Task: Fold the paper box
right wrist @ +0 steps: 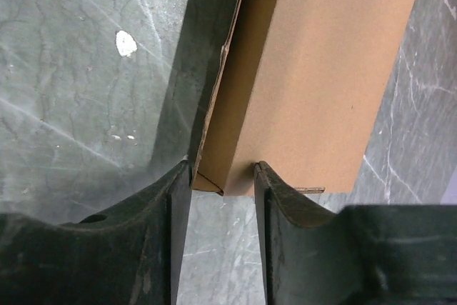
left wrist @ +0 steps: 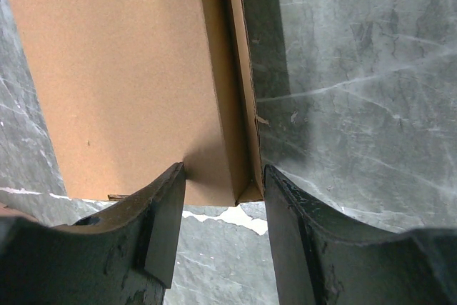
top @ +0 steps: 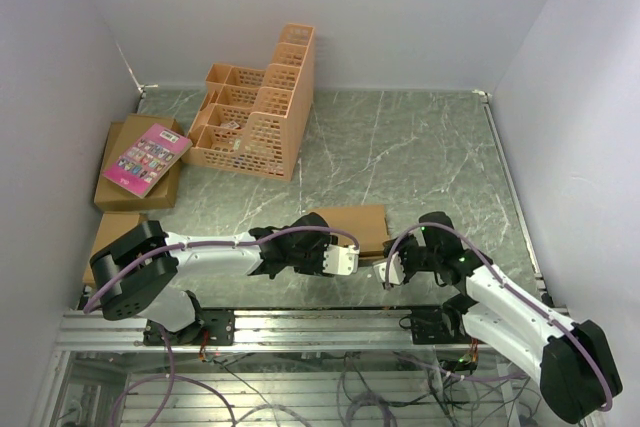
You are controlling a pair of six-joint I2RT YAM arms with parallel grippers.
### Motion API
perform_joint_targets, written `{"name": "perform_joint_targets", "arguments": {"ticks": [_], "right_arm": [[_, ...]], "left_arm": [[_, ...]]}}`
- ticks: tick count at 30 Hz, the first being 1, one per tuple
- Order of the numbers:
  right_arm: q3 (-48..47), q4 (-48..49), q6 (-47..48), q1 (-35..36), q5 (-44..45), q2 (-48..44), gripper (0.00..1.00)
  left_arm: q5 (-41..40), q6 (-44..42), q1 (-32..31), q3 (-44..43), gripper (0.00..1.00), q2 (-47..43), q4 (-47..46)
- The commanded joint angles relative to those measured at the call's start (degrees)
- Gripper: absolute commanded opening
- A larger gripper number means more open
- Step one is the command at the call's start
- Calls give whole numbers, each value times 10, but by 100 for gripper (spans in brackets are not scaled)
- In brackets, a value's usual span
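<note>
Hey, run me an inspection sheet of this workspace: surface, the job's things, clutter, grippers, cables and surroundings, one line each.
Surface: grey-green marbled tabletop.
Job's things: paper box, plain brown cardboard, lying flat near the front edge between the two arms.
Clutter: orange lattice crate at the back left; pink book lying on brown cartons at the left.
Grippers: left gripper and right gripper each straddle a corner of the box's side wall; whether they are clamped cannot be told.
Cables: purple cables run along both arms; tangled wiring at the near edge, below table level.
Surroundings: plain white walls on three sides.
</note>
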State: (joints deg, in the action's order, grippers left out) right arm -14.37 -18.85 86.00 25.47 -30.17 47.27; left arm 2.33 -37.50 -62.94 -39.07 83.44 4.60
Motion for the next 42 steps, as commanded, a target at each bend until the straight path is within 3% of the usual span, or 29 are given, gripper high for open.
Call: {"name": "perform_joint_targets", "arguments": {"ticks": [1,11,14,19,22,25,33,42], "right_arm": [[-7,10,-11,2,4,15,35],[-27,-3,-30,2,4,49,15],[-38,-17,-35,2,2,62,14],[-61,-48,-44,2,-9,72,32],[-65,-60,-44,2,-14,67,37],[-66,-70,-45,2,-14,65,38],[-70,-63,-65,0,-17,67,42],[-61,-48,-65,0,-17,68,42]], "left_arm": [[32,4,2,-14,56,9,20],[32,4,3,-14,56,9,19],[30,7,3,-13,57,7,18],[38,30,11,-13,62,-11,-2],[37,32,23,-9,66,-37,-7],[28,31,29,7,75,-72,-18],[47,-19,27,68,87,-154,-43],[-23,-39,-20,64,86,-57,-72]]}}
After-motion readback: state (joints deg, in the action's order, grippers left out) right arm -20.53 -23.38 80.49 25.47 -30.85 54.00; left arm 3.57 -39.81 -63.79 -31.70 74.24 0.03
